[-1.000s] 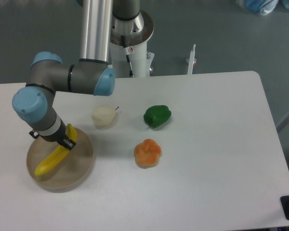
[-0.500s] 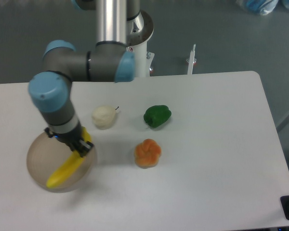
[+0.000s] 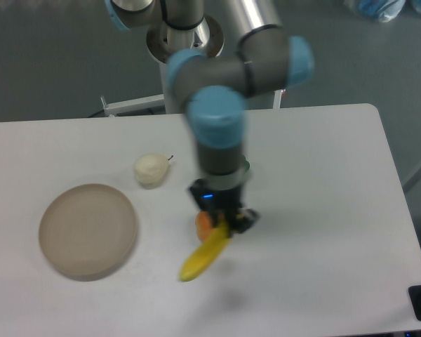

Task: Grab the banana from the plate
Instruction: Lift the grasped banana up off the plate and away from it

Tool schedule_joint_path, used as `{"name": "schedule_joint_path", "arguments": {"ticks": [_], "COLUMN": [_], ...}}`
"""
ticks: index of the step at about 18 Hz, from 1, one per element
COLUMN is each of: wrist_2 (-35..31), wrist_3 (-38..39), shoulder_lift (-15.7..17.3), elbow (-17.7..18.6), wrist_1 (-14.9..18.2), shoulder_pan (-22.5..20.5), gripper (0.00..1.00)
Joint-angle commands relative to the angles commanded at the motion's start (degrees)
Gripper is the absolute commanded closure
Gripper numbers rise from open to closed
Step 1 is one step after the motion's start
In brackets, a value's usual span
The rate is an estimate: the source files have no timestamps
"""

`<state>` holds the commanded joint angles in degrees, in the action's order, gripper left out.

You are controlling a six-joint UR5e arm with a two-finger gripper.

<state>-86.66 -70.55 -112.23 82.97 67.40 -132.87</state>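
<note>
My gripper (image 3: 224, 223), jaws pinching the banana (image 3: 204, 257), has swung it well right of the plate (image 3: 88, 230), now bare, so the pick-up looks done, banana hanging above the tabletop (image 3: 323, 210).

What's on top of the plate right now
Nothing: the plate shows only its bare beige surface. The banana hangs to its right, held in the gripper above the table. None of the plate is covered.
</note>
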Motion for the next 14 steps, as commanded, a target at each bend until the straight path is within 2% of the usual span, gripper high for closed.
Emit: {"name": "schedule_joint_path", "arguments": {"ticks": [3,7,12,14], "wrist_2": [-0.4,-1.6,-2.7,-2.7], "wrist_3": [-7.8,-11.5,-19.4,-19.5], "shoulder_lift": [-1.4,-2.5,-3.3,-3.3], "elbow": [-0.2,-1.2,-1.7,-1.7], "wrist_1": [0.4,4.4,4.4,4.4], "shoulder_pan": [-3.0,-4.8,-4.4,-4.5], "gripper": [1.0,1.0,0.97,0.98]}}
